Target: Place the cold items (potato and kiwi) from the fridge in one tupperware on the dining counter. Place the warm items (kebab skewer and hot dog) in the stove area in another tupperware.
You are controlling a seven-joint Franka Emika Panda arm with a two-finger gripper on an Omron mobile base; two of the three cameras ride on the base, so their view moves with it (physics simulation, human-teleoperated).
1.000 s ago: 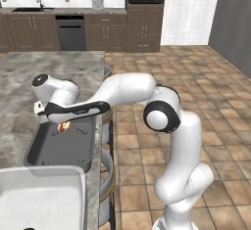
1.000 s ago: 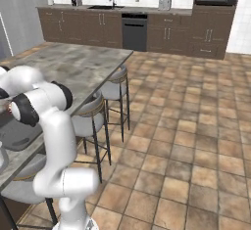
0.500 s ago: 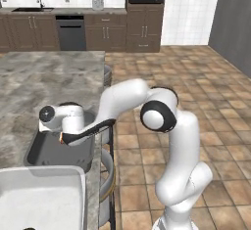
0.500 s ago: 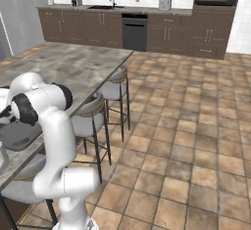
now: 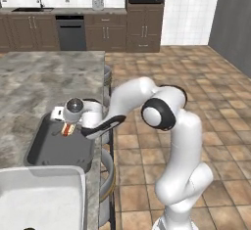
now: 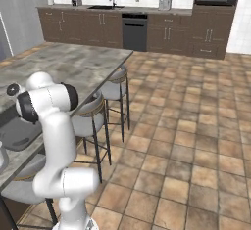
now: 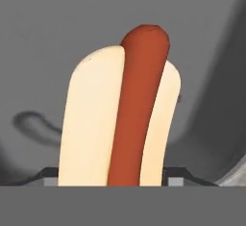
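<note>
Gripper [image 5: 67,127] clamps the hot dog [image 5: 65,130] over the dark tupperware [image 5: 44,150]. Hand view shows sausage and bun [image 7: 120,119] close up; left base view places them over the tupperware.

A grey marbled counter [image 5: 44,82] carries 2 tubs. The dark tupperware [image 5: 41,150] lies near its right edge, and at 6 o'clock from it sits a pale tupperware [image 5: 44,195].

- The hot dog [image 7: 126,109] is a red-brown sausage in a pale bun, seen lengthwise, running up the hand view, above the grey floor of the tupperware [image 5: 46,148].
- The tupperware is a dark grey, shallow, rectangular tray on the marble counter, near its edge.
</note>
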